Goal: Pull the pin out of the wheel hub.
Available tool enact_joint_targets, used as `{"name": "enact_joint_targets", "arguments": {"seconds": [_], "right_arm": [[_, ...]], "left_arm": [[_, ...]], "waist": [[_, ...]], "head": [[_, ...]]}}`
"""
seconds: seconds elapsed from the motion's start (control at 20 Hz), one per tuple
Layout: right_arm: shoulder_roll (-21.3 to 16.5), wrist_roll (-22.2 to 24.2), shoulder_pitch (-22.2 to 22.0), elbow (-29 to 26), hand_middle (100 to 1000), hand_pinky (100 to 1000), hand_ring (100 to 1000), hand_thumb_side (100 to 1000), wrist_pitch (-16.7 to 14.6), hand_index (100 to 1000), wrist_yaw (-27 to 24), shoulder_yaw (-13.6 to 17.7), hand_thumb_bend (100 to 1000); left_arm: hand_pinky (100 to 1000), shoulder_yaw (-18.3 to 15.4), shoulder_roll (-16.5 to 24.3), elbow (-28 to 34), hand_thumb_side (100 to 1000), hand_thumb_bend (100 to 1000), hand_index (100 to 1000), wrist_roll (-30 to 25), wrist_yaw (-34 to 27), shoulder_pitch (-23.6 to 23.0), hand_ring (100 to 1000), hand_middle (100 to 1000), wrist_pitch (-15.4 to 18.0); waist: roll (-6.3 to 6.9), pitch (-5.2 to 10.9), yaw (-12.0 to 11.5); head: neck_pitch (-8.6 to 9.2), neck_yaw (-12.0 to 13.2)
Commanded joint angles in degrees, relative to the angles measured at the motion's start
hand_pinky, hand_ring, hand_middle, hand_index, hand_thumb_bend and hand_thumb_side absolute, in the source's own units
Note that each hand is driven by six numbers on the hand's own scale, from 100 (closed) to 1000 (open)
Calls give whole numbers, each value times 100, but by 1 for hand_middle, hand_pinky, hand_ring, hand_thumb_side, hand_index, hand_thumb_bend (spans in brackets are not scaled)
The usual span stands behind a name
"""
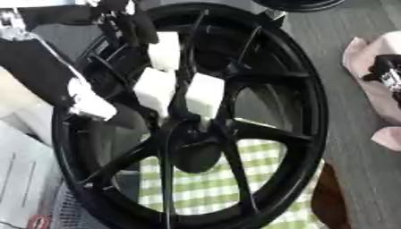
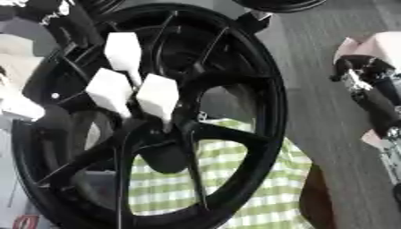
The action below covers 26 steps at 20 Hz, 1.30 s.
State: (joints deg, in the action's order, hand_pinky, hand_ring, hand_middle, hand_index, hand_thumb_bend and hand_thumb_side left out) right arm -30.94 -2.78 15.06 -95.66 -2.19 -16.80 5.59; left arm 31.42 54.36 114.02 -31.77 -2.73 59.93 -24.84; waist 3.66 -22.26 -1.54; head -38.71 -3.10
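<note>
While one black wheel [image 1: 301, 89] fills both views, its spokes meet at a dark hub [image 1: 192, 150] just below three white blocks. Beneath the wheel lies one green-and-white checked cloth [image 1: 200, 188]. The left hand [image 1: 168, 87] reaches in from the upper left, its fingers over the rim, well away from the hub. Whether they pinch the pin I cannot tell; the pin itself cannot be made out. The right hand [image 2: 368, 85], dark, shows at the right edge, well apart.
</note>
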Motion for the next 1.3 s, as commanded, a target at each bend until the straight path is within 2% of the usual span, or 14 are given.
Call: {"name": "enact_joint_targets", "arguments": {"seconds": [0.05,0.4,0.65,1.3], "right_arm": [[-75,15,53,-81,587,882,628,424,9,706,28,13,310],[-47,33,62,-88,587,882,628,425,12,706,25,1,308],[-28,39,65,-90,587,882,628,426,11,706,28,1,306],[18,50,57,-93,588,884,629,427,11,707,33,5,303]], "left_arm": [[715,-62,66,57,280,682,785,35,79,35,735,724,-72],[720,-64,-15,57,272,641,775,166,404,-19,744,726,54],[688,-38,-80,57,243,591,744,192,551,-40,680,682,35],[677,-28,-203,57,207,579,739,234,622,-47,676,677,-91]], "waist": [[-41,87,1],[-68,45,6],[-83,13,8],[-104,-32,20]], "head": [[33,7],[88,20],[105,27],[127,42]]}}
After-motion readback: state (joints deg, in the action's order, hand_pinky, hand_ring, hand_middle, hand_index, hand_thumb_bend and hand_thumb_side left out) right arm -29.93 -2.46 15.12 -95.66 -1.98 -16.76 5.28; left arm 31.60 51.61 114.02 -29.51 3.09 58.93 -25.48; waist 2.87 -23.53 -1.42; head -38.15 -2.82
